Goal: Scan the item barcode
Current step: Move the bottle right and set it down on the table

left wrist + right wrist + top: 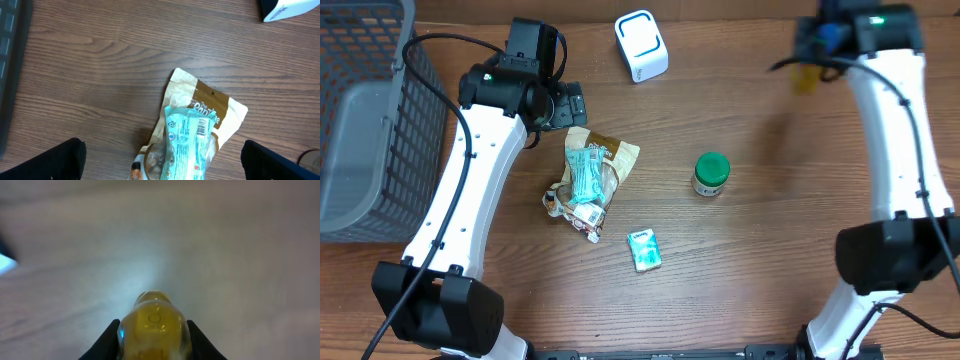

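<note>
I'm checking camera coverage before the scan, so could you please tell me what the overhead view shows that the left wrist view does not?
Only overhead: the small teal box and the yellow bottle gripped in the right pincer.
Only left wrist: the barcode printed on the teal packet, close enough to make out its bars.
Both: the teal packet lying on the brown pouch, the green-lidded jar (only its edge in the left wrist view), and the white scanner beyond them.
</note>
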Motion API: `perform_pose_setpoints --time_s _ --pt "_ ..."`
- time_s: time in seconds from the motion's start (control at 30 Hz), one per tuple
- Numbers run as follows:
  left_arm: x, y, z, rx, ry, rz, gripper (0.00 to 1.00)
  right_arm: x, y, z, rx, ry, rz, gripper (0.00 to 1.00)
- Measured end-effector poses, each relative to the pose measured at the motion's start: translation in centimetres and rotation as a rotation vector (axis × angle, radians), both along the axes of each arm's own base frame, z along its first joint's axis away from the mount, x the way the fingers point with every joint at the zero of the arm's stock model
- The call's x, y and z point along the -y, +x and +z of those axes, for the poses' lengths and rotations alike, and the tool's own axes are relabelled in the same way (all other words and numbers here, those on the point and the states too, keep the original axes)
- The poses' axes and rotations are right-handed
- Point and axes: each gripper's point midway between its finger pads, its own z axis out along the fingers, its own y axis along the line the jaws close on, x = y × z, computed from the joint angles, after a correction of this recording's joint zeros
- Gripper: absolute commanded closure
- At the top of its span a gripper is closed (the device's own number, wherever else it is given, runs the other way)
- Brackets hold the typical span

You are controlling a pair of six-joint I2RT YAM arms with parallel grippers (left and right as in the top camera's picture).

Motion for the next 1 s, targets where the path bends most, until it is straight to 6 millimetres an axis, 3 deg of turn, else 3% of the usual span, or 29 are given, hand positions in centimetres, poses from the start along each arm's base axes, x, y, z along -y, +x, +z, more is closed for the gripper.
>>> perform_pose_setpoints --time_s 0.2,0.43,0.57,0.73,1.0 --pt "0.0 0.0 0.0 0.000 0.000 0.000 0.00 7.3 -4.2 -5.7 -0.166 0.119 -0.259 0.96" --pt "0.0 0.0 0.0 0.000 0.000 0.000 0.00 12.5 -8.9 -12.9 -0.310 0.185 -0.443 0.96" --pt "0.0 0.0 0.0 0.000 0.000 0.000 0.00 14.5 -10.1 -14.4 -0.318 0.203 -0.509 0.96" --pt "0.0 0.0 0.0 0.000 0.000 0.000 0.00 16.3 -10.3 -15.0 -0.273 0.219 -0.578 0.96" --pt "0.0 0.0 0.0 0.000 0.000 0.000 0.00 16.7 -10.2 -14.9 -0.249 0.222 -0.596 0.95"
